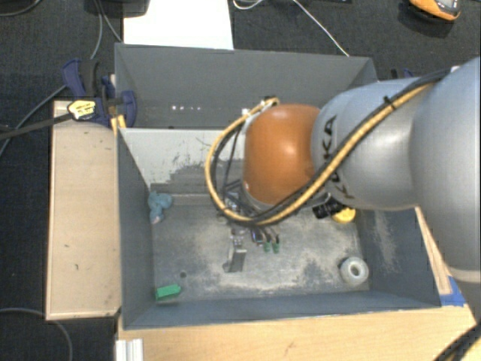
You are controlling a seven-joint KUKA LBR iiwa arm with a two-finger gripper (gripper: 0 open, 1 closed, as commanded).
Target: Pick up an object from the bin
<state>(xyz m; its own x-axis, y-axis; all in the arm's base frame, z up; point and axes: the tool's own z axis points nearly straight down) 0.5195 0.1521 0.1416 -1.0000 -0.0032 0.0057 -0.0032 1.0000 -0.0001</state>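
My gripper [236,256] hangs under the orange wrist cover, low over the scuffed floor near the middle of the bin, and nothing shows directly beneath it. A small green block [167,292] lies toward the front left corner, well left of the gripper and nearer the front. A blue-grey lumpy thing [158,205] rests against the left wall. A grey tape roll [353,269] lies flat at the front right.
A yellow thing [344,215] peeks out from under the arm at the right side of the bin, mostly hidden. The arm and its cable loops cover the bin's back right part.
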